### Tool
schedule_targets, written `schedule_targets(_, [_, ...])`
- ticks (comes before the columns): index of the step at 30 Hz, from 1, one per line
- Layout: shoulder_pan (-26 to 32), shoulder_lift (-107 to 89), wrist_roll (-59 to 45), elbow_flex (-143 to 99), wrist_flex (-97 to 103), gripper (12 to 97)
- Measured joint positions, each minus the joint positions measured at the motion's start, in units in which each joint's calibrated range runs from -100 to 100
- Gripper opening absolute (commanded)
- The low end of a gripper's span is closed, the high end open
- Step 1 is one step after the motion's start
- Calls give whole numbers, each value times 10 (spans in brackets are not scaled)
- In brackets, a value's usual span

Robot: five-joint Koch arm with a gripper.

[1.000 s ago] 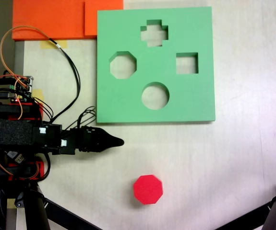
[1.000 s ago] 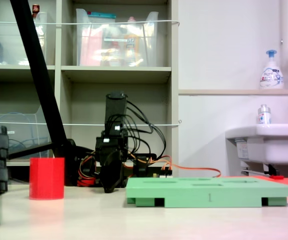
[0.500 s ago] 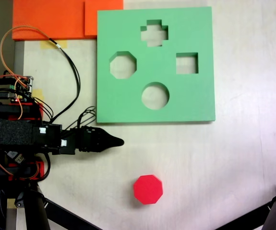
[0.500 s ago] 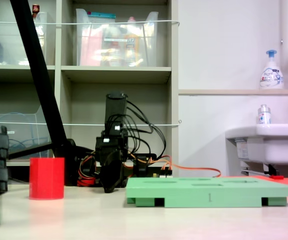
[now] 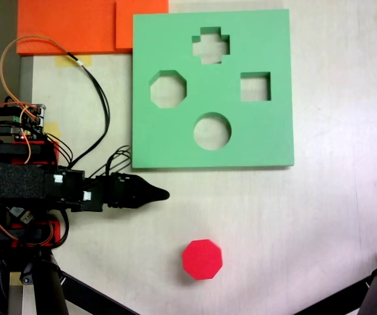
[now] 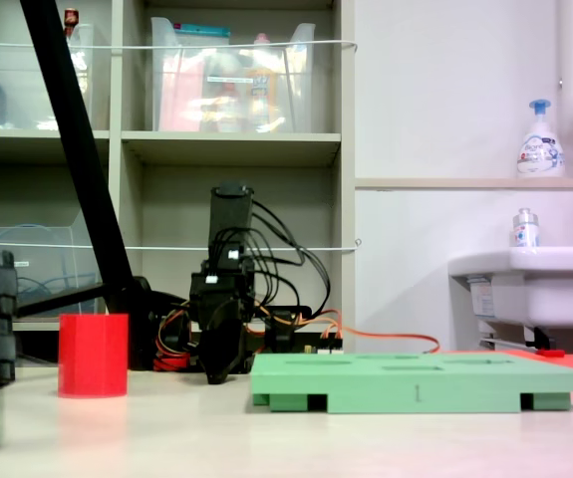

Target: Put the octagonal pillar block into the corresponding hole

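The octagonal pillar block (image 5: pixel 202 259) is bright red and stands alone on the pale table, below the green foam board (image 5: pixel 175 144). The corresponding hole (image 5: pixel 168 90) is the eight-sided cutout at the board's left, and it is empty. My gripper (image 5: pixel 164 194) points right from the arm at the left edge, its jaws tapering to the tip, part open and holding nothing. It lies just below the board's lower left corner, up and left of the block. From table level, the block (image 6: pixel 93 356) stands left of the gripper (image 6: pixel 218 372) and the board (image 6: pixel 416 383) right of it.
The board also has a round cutout (image 5: pixel 212 131), a square cutout (image 5: pixel 256 86) and a cross cutout (image 5: pixel 210 44). Orange foam sheets (image 5: pixel 70 26) lie at the top left. Black tripod legs (image 5: pixel 83 292) cross the bottom corners. Cables (image 5: pixel 96 85) loop beside the arm.
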Motion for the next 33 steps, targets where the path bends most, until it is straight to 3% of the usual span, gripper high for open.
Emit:
schedule_targets(7, [-13,0,13,0,1,479])
schedule_targets(12, [-42,0,142,0,0,392])
schedule_targets(16, [-64,0,217,12,-39,383])
schedule_targets(22, [-76,1,326,316,-539,381])
schedule_targets(29, [-72,1,366,534,-773,360])
schedule_targets(31, [-72,1,367,596,-819,412])
schedule_targets(33, [-72,14,367,684,-874,567])
